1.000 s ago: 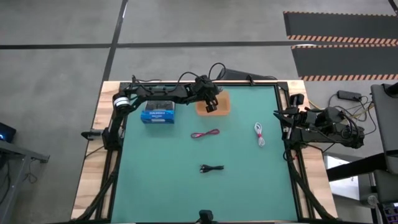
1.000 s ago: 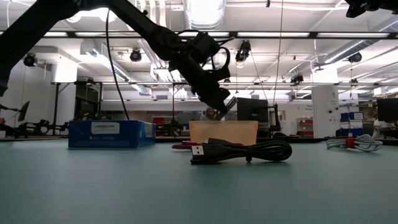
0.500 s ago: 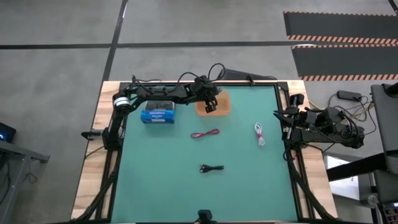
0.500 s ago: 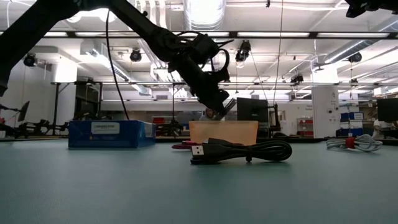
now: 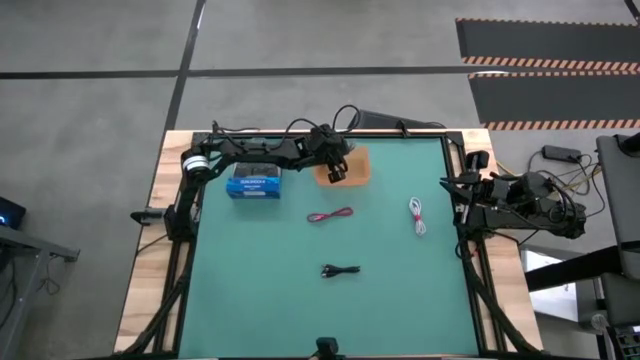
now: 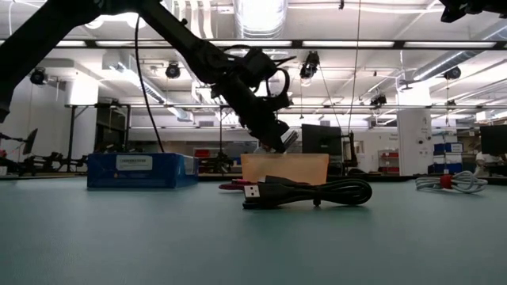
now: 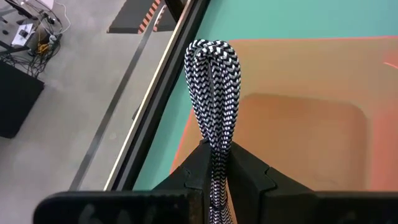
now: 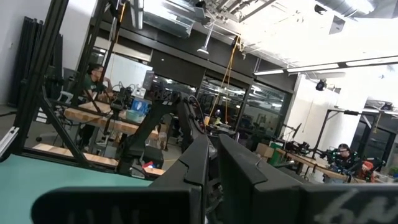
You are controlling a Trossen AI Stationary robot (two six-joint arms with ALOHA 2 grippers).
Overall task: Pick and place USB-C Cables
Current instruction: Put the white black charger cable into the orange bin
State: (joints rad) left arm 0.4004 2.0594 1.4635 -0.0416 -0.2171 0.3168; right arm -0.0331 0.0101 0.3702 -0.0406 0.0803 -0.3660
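The left gripper (image 5: 335, 170) hangs over the far-left part of the tray (image 5: 358, 172), an orange tray set against the far edge of the green mat (image 5: 300, 290). Its jaws are clenched on the grey cable (image 7: 214, 93), a black-and-white braided bundle whose folded loop stands out past the fingertips (image 7: 200, 163), over the tray's rim and floor. In the low view the gripper (image 6: 279, 141) is above the tray's (image 6: 285, 168) top edge, tilted down toward it, clear of the wall.

The left arm reaches from its base at the mat's left edge along the far side, passing over the blue box (image 5: 253, 186), which lies just left of the jaws. Nearer the camera than the tray the mat is bare up to the red cable (image 5: 331, 216), which lies near the tray's front. The black cable (image 5: 341, 270) lies well beyond that, toward the mat's near edge; in the low view it (image 6: 309, 192) is coiled in the foreground. The white cable (image 5: 418, 216) lies far to the jaws' right, near the right edge.

The right gripper (image 8: 210, 168) is folded back off the mat's right edge, fingers drawn together, holding nothing, pointing into the room.
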